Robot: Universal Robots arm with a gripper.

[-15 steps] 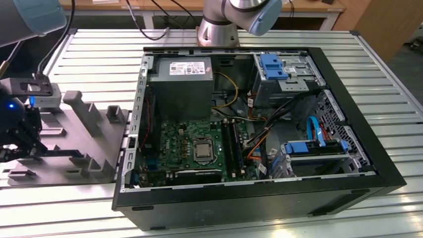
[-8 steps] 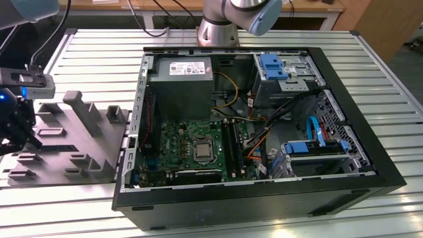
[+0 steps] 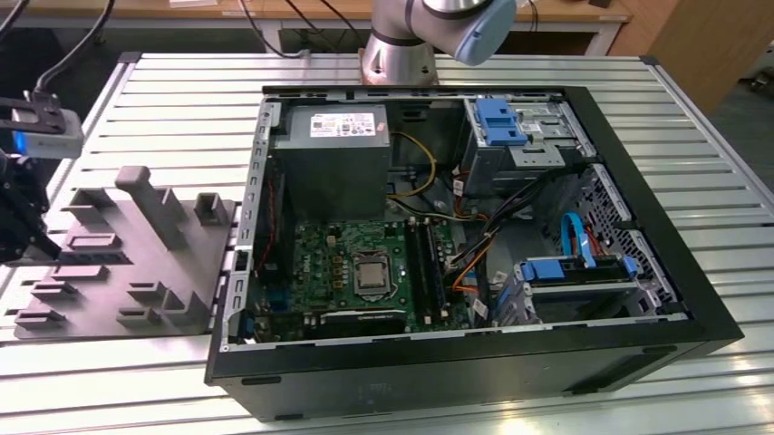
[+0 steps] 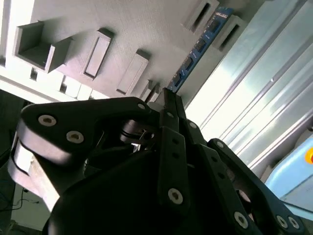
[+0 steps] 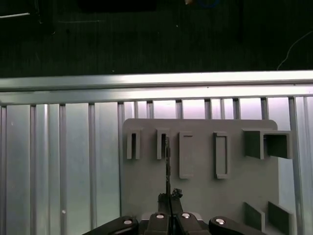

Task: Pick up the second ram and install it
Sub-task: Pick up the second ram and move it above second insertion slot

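We see one gripper poised over the one grey tray, which lies on the slatted bench near its edge at the exterior view's left. The jaws are drawn almost together, pinched on the near end of the second ram. It is the single memory stick we can find over the tray.

In the first wrist view the stick shows edge-on as a thin dark line, running from the second of four slotted posts in a row down to the fingertips. In the second wrist view its blue face carries a row of dark chips, of which we count at least three. It is held on edge above the grey posts of the tray.

One open computer case sits at the middle of the bench, just beside the tray. Inside it we count one green mainboard, one grey power supply and two blue drive brackets, one toward the far side and one toward the near side. The long black memory sockets lie beside the processor; we cannot tell their number.
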